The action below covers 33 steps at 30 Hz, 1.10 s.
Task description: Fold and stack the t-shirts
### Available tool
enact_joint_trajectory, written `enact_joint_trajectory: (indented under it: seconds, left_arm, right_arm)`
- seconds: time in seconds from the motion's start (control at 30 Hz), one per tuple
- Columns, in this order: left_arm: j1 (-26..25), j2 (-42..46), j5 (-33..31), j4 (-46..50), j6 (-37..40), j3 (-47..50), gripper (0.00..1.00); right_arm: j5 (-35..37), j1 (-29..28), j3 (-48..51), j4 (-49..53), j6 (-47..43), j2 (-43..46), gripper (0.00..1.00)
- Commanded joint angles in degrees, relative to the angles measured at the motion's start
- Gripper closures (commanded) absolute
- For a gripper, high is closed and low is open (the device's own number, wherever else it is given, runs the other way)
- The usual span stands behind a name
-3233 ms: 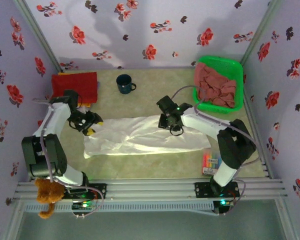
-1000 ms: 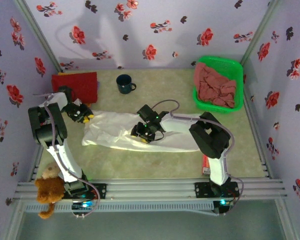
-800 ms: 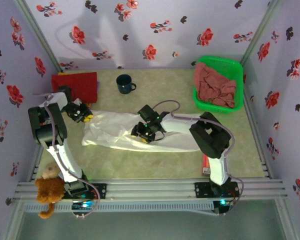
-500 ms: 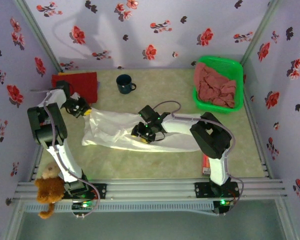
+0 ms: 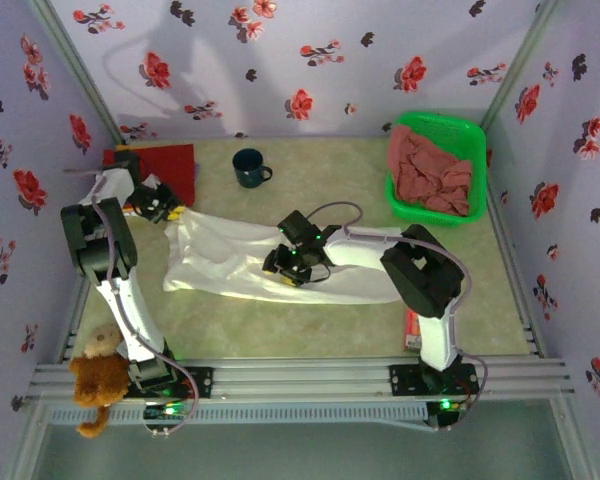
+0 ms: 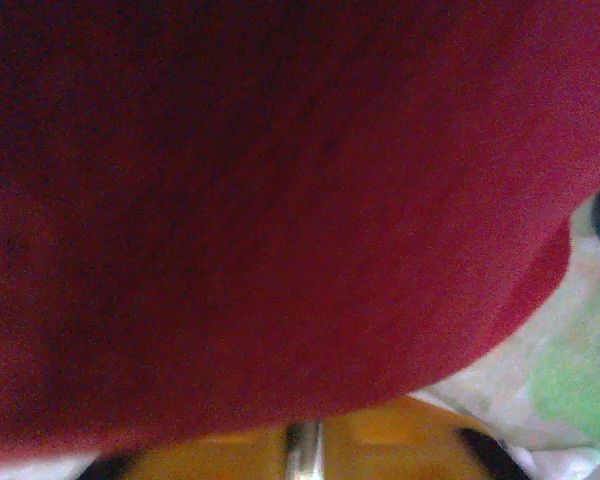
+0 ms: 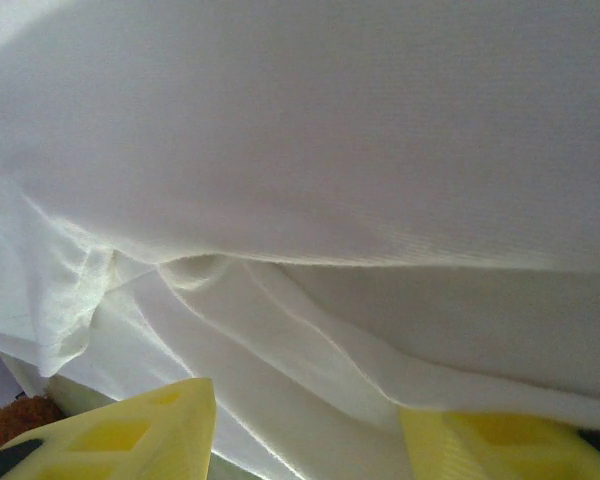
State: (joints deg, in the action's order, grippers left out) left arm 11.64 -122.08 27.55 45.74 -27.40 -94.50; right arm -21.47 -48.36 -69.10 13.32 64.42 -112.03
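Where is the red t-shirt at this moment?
In the top view the red t-shirt lies flat in the table's far-left corner, left of the dark blue mug, with the left gripper at its near right edge.

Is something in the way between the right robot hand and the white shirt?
No, nothing visible is. The right gripper is down on the white shirt, and in its wrist view the cloth lies directly before its yellow fingers.

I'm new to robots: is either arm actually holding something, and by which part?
Cannot be told for the left fingers, at the far-left corner of the white t-shirt. The right fingers stand apart on its middle, apparently pinching nothing.
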Motion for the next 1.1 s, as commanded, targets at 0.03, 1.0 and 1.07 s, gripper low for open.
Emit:
enact_joint_trajectory:
  seconds: [0.03, 1.0, 1.07]
  left_arm:
    - [-0.05, -1.84, -0.25, 4.17, 3.23, -4.25, 0.7]
    - [-34.16, 31.09, -18.84, 3.66, -5.19, 30.18, 0.57]
    - [-35.97, 29.48, -19.76, 3.77, -5.88, 30.51, 0.56]
  right_arm:
    - [1.82, 0.44, 1.04, 6.64, -1.74, 0.27, 0.46]
    - [9.95, 6.78, 1.65, 19.64, -12.25, 16.0, 0.45]
    - [10.35, 7.48, 3.25, 19.66, -12.72, 17.36, 0.45]
